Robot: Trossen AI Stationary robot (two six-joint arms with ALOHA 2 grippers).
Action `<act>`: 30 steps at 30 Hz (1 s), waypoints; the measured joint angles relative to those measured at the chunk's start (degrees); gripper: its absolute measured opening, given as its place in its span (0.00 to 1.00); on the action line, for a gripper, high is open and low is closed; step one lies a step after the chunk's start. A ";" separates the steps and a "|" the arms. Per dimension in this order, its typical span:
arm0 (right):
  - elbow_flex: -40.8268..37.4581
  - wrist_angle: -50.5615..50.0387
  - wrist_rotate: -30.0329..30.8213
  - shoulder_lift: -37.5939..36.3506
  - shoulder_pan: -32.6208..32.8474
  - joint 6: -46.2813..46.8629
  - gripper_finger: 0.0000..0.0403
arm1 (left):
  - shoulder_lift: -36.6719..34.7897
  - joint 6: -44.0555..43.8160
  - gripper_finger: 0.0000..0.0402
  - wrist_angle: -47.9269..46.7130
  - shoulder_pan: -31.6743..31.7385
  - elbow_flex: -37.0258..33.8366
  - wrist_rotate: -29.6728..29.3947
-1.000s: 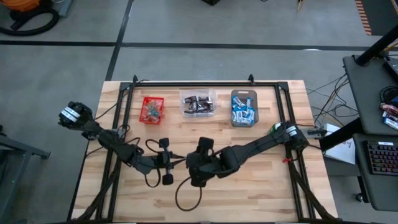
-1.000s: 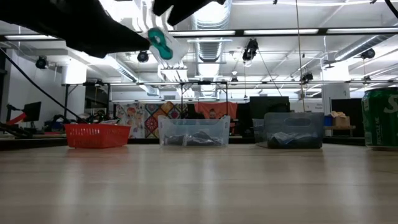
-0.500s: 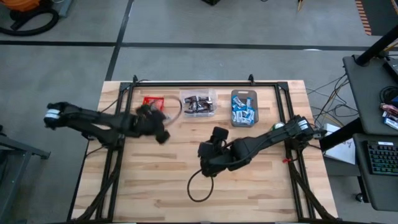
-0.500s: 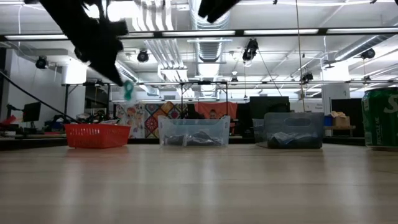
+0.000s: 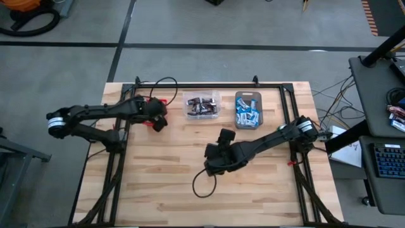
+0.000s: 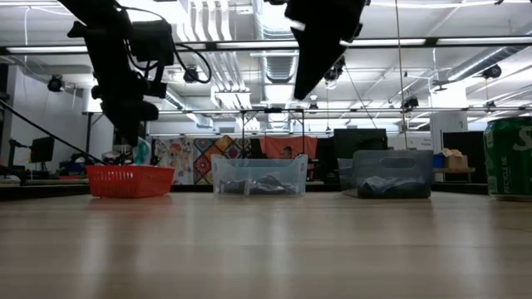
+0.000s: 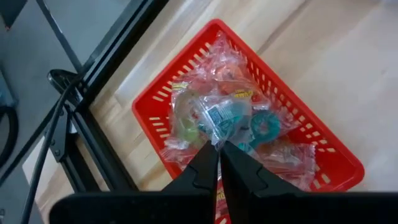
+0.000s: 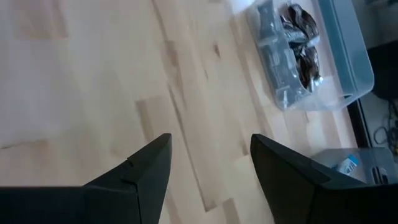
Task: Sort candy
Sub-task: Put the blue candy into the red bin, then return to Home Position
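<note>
My left gripper (image 7: 219, 148) hovers over the red bin (image 7: 298, 134) at the table's far left and is shut on a clear-wrapped candy with a green ring (image 7: 264, 124). In the low view that candy (image 6: 141, 153) hangs just above the bin's rim (image 6: 129, 172). The red bin holds a heap of small red and green wrapped sweets (image 7: 211, 81). My right gripper (image 8: 211, 140) is open over bare wood near the table's middle (image 5: 214, 163) and holds nothing. My left gripper pinches the candy's clear wrapper (image 7: 217, 137) between its two fingers, at their free ends. The fingers come from above, slanting down toward the bin. The candy hangs lifted clear above the sweets in the red bin.
A clear bin of dark brown sweets (image 5: 202, 105) and a grey bin of blue-and-white sweets (image 5: 248, 109) stand to the right of the red one along the far edge. A green can (image 6: 509, 158) stands at the right. A black frame (image 5: 209, 86) borders the table.
My left gripper has carried the green candy from the table's middle toward the far left edge and has come down over the red bin, still shut on it. My right gripper has shifted slightly toward the right and far side.
</note>
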 joint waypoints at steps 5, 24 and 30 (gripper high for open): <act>-1.96 0.22 0.11 -0.01 -1.91 -1.46 0.53 | 1.20 0.52 0.02 -0.22 0.00 0.00 -0.16; -23.23 27.08 -4.85 -13.68 -9.20 -25.53 0.53 | -3.79 -2.99 0.43 -2.82 -4.86 -0.02 3.06; -34.53 40.22 -14.04 -23.56 -12.52 -25.84 0.53 | -5.72 -6.31 0.46 -6.71 -6.20 -0.09 3.10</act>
